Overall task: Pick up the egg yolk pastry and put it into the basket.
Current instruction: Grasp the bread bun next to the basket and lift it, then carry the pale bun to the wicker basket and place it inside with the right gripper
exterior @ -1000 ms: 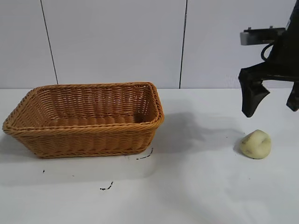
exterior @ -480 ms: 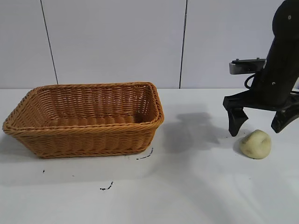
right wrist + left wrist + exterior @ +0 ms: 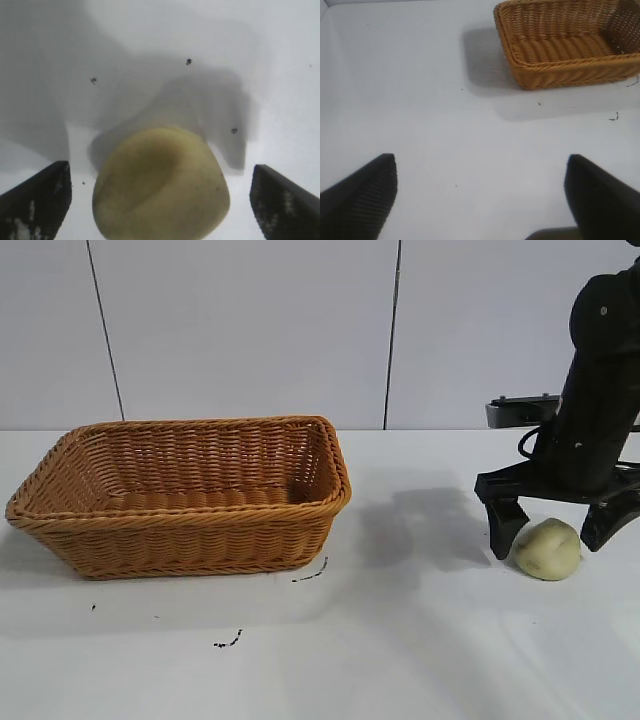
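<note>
The egg yolk pastry (image 3: 547,549), a pale yellow lump, lies on the white table at the right. My right gripper (image 3: 553,536) is open and low around it, one finger on each side, with gaps on both sides. In the right wrist view the pastry (image 3: 161,185) sits between the two fingers of the right gripper (image 3: 161,200), untouched. The orange-brown wicker basket (image 3: 180,523) stands at the left, with nothing inside. The left gripper (image 3: 481,200) is open over bare table, out of the exterior view; its wrist view shows the basket (image 3: 560,65) farther off.
A white panelled wall stands behind the table. Small dark marks (image 3: 228,643) lie on the table in front of the basket. Bare table lies between the basket and the pastry.
My right gripper has come down from above the pastry to table level, and its open fingers now straddle the pastry. The pastry and basket have not moved.
</note>
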### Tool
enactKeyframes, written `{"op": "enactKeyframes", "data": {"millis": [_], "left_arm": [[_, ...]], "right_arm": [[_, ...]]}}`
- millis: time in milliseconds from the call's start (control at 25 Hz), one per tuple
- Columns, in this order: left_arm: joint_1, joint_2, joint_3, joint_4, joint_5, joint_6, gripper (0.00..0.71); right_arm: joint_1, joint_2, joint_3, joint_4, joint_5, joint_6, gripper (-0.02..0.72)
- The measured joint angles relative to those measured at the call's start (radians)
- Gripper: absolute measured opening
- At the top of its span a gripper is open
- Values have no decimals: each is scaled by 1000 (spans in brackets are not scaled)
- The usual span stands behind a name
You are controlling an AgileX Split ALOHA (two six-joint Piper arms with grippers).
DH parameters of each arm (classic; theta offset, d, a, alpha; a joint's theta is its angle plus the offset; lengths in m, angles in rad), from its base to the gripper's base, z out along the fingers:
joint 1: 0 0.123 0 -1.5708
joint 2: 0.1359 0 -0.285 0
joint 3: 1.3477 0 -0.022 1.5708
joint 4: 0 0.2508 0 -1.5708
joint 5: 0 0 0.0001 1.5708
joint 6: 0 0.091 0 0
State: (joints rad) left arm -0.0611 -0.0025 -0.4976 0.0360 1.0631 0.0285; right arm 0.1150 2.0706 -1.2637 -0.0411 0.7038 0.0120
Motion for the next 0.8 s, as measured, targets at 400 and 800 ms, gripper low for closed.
{"op": "enactKeyframes", "data": {"millis": [400, 800], "left_arm": [[0, 0, 0, 0, 0, 0, 693], [0, 0, 0, 0, 0, 0, 693]], "right_arm": [[0, 1, -140, 2, 210, -2, 43], [62, 1, -584, 41, 498, -33, 36]]}}
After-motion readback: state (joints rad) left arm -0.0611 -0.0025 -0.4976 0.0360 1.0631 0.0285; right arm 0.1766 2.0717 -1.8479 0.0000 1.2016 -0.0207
